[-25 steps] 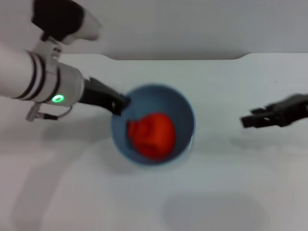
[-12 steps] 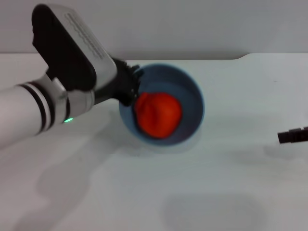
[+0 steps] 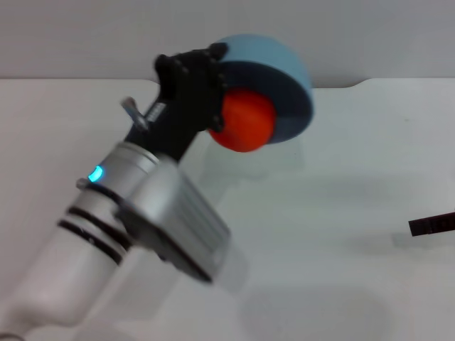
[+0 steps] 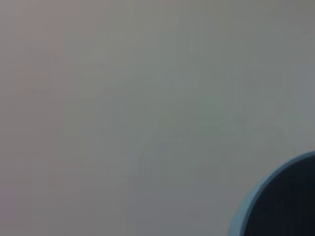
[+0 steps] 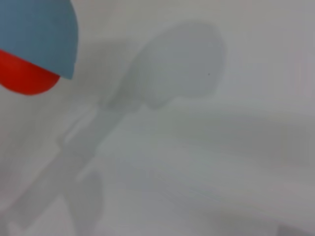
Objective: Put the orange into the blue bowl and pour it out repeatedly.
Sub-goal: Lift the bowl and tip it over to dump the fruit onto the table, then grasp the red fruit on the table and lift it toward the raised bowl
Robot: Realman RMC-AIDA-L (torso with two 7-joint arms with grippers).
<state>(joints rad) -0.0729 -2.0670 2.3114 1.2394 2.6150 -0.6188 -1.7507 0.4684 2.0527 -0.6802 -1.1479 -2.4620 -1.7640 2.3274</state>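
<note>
The left hand (image 3: 206, 74), clamped on the blue bowl (image 3: 284, 71), has lifted and tipped it above the surface (image 3: 341, 234), so the orange (image 3: 245, 121) sits at its lower rim, about to spill.

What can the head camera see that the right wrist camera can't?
Only the head view shows the left gripper shut on the rim of the lifted, tipped blue bowl, the silver arm behind it, and the right gripper at the picture's right edge. Only the right wrist view shows the big grey shadow of the bowl and arm on the white table. Both show the bowl with the orange poking out past its rim, over the table.
</note>
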